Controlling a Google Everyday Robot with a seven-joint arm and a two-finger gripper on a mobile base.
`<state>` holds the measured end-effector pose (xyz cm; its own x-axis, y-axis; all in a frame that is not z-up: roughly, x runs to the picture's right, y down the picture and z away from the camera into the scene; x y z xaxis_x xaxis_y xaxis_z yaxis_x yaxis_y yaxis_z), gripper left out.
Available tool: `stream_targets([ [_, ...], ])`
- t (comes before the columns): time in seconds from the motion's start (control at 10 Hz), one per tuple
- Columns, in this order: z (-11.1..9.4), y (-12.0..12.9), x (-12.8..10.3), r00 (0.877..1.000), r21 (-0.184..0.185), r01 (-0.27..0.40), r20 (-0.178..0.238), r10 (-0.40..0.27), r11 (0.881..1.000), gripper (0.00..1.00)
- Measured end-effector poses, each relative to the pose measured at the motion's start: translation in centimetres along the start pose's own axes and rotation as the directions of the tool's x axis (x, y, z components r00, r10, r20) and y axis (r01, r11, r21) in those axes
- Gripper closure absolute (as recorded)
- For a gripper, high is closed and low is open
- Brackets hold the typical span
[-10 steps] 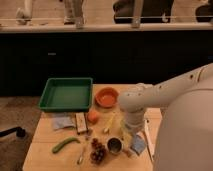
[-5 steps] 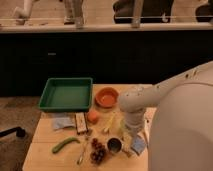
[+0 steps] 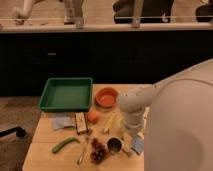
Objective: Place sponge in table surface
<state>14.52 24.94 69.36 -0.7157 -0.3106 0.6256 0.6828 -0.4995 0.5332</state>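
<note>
A pale blue sponge [image 3: 137,145] shows at the front right of the wooden table [image 3: 47,137], partly hidden by my arm. My gripper [image 3: 129,140] points down at the end of the white arm [image 3: 133,105], right over or against the sponge's left side. I cannot tell whether the sponge rests on the table or is held.
A green tray [image 3: 65,93] stands at the back left with an orange bowl [image 3: 106,97] beside it. Near the gripper are a metal cup [image 3: 114,145], dark grapes [image 3: 98,150], a yellow banana [image 3: 109,123], an orange block [image 3: 93,116], a box [image 3: 81,122], and a green vegetable [image 3: 65,145].
My white body now fills more of the right side of the view. The gripper and sponge stay at about the same spot at the table's front right.
</note>
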Motion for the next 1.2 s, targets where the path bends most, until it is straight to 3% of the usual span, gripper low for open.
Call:
stream_targets([
  [0.4, -0.02, -0.17, 0.30, 1.000, -0.006, 0.021, 0.015, -0.021, 1.000, 0.24],
  [1.1, -0.08, -0.22, 0.21, 0.999, 0.029, 0.040, -0.028, -0.039, 0.999, 0.95],
  [1.2, -0.07, -0.19, 0.19, 0.999, 0.031, 0.042, -0.031, -0.041, 0.999, 0.99],
])
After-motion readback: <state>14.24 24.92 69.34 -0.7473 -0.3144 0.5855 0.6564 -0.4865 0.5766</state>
